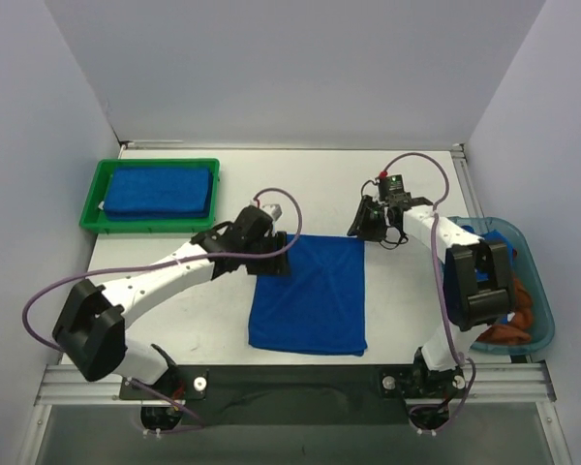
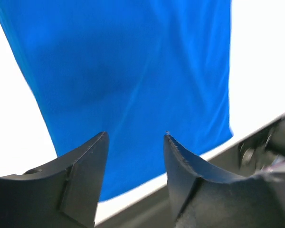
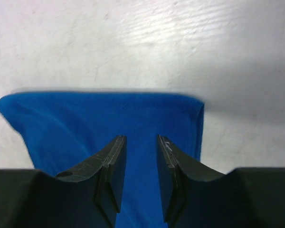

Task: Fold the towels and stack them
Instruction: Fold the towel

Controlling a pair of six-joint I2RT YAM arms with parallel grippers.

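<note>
A royal blue towel (image 1: 310, 295) lies flat in the middle of the table. My left gripper (image 1: 276, 254) is open over its far left corner; the left wrist view shows the cloth (image 2: 133, 71) spread below the open, empty gripper (image 2: 135, 137). My right gripper (image 1: 368, 225) is open over the far right corner; the right wrist view shows the towel's far edge (image 3: 85, 118) just beyond the open, empty gripper (image 3: 141, 138). A folded blue towel (image 1: 160, 189) lies in the green tray. A rust-brown towel (image 1: 523, 312) lies in the teal bin.
The green tray (image 1: 90, 211) stands at the far left of the table. The translucent teal bin (image 1: 539, 291) stands at the right edge beside the right arm, with a bit of blue cloth (image 1: 470, 231) at its far end. White walls enclose the table.
</note>
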